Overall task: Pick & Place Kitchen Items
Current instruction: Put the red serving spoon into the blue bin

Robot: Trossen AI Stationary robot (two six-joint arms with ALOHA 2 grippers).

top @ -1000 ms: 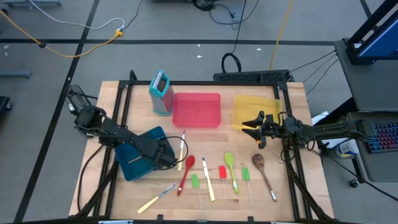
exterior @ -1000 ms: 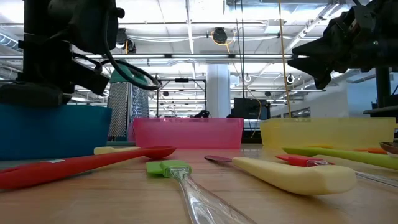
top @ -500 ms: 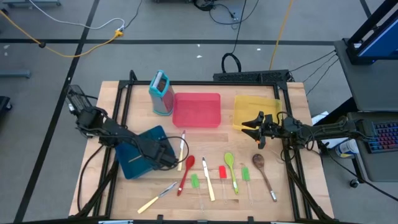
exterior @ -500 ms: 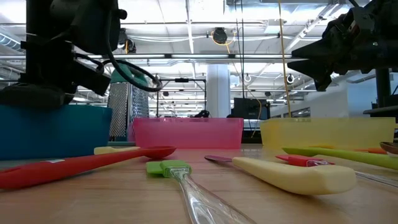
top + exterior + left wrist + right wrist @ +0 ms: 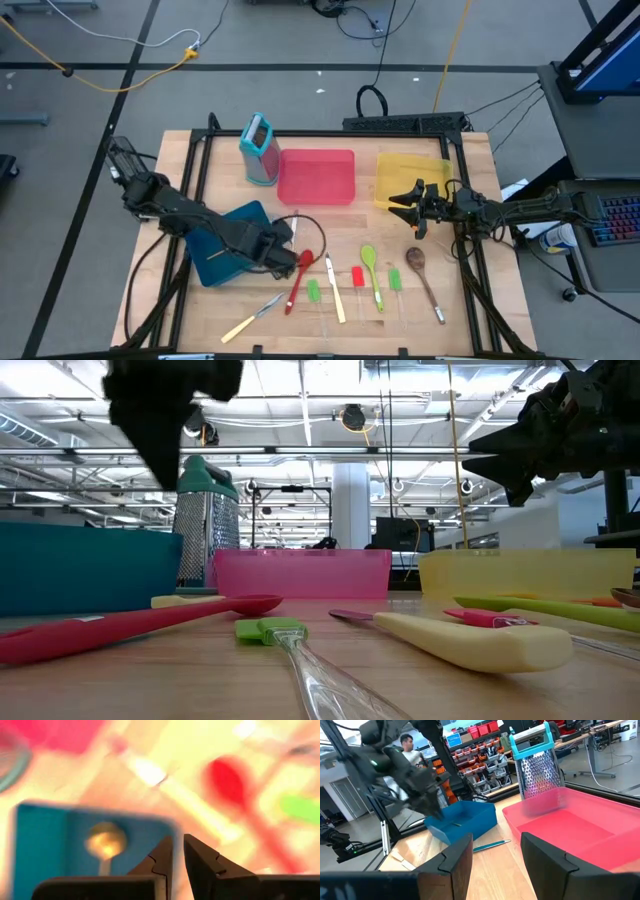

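Wooden slatted table [image 5: 150,300] on grey floor; workshop shelving beyond. Trays, three: blue tray [image 5: 222,255] at 9 o'clock, red tray [image 5: 316,177] at 12, yellow tray [image 5: 410,175] at 2. Teal box grater [image 5: 259,148], one, upright at 11. Kitchen items [image 5: 340,280], about ten, slim, lying loose at 6: red spoon [image 5: 299,279], green spoon [image 5: 371,274], wooden spoon [image 5: 424,280], cream-handled knives, short green and red pieces. Left gripper [image 5: 285,262] beside the blue tray, fingers nearly together, empty. Right gripper [image 5: 405,207] by the yellow tray, fingers apart, empty.
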